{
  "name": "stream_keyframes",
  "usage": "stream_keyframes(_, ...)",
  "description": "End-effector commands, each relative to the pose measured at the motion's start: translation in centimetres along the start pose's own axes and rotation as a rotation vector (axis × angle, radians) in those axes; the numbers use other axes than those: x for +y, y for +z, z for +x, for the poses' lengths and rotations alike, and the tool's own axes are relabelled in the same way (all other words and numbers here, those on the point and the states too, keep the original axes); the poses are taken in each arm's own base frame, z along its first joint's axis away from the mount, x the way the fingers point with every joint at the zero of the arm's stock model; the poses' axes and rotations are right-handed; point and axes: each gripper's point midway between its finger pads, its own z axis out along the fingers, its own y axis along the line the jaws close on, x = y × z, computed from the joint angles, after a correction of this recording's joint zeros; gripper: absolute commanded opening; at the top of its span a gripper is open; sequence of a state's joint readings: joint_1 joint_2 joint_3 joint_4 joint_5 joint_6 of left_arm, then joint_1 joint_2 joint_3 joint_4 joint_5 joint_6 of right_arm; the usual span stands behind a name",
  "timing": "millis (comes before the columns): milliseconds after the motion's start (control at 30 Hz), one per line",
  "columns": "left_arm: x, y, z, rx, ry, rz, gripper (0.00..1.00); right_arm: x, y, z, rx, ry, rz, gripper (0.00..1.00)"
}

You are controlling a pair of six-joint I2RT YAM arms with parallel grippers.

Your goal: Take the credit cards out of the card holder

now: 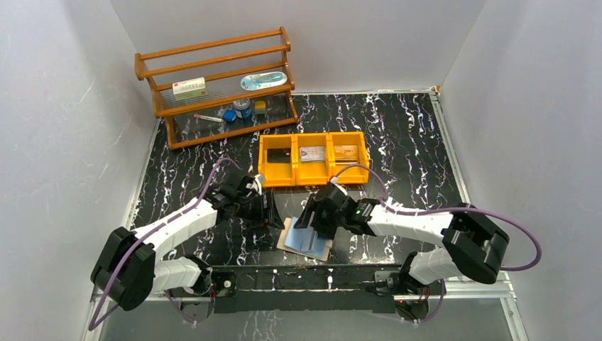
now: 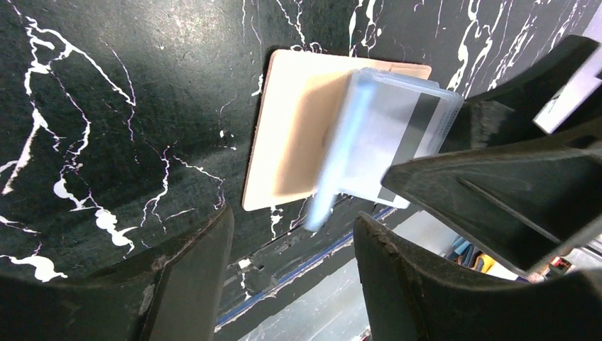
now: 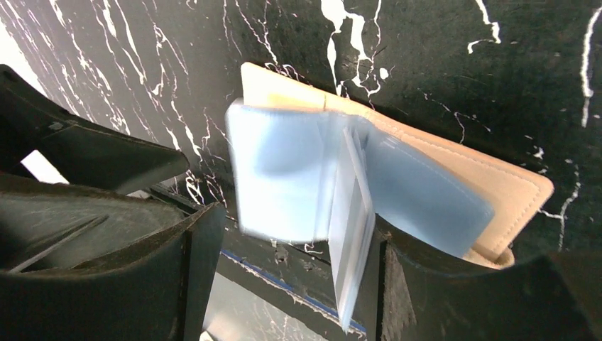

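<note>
Midway, card holder (image 1: 307, 240) lying open on near worktop (image 1: 397, 142) between left gripper (image 2: 292, 226) and right gripper (image 3: 294, 234), both spread, gripping nothing; credit cards (image 1: 312, 153) already in far yellow bin (image 1: 312, 177); next, probably pinching another from raised pocket (image 3: 277, 177)

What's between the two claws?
The card holder, partly open, lies between the left claw and right claw; both wrist views show it.

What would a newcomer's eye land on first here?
Probably the bright yellow bin in the middle of the black marbled table, with cards in it. Then the two white arms meeting over an open tan-and-blue wallet at the near edge, and the wooden rack at the back left.
</note>
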State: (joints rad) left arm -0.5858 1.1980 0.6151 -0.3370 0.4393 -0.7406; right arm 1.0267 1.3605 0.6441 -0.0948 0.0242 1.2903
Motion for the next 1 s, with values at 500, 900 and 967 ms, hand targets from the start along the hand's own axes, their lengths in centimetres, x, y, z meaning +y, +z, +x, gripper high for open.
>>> stream_keyframes(500,-2.7,-2.0,-2.0,-0.068,0.089,0.021,0.66,-1.4,-5.1,-1.5,-0.098,-0.009,0.072,0.59)
stream_keyframes(900,-5.2,-0.7,-1.0,-0.008,0.150,0.080,0.66,-5.3,-1.5,0.2,-0.022,0.004,0.182,0.46)
stream_keyframes(967,-5.1,-0.7,-1.0,-0.017,0.146,0.076,0.66,-5.3,-1.0,-0.1,-0.019,-0.010,0.174,0.40)
